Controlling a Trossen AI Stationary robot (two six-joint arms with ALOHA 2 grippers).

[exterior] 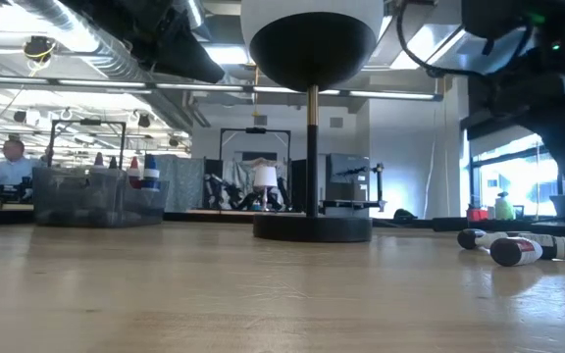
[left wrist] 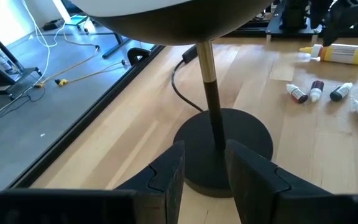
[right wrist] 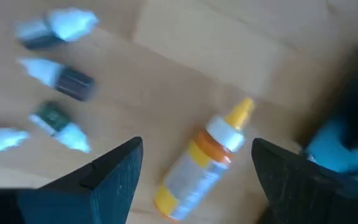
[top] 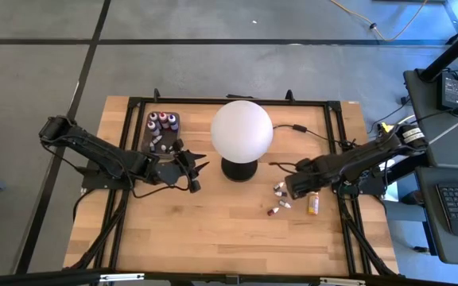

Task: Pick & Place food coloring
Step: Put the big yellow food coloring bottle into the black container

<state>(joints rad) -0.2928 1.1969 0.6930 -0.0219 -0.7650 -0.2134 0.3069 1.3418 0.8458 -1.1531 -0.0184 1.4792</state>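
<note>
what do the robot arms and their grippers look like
Both arms are dark, nearly black, jointed links with thin black cables trailing along them. The left gripper ends in two flat, matte black fingers with angular stepped edges. The right gripper has the same blocky black fingers. A white band is visible near the right arm's shoulder end.

The high view looks straight down on the globe lamp [top: 242, 131]. The low view faces its base [exterior: 312, 227] level across the worktop [exterior: 214, 294]. The left wrist view sits near that base [left wrist: 222, 149].
</note>
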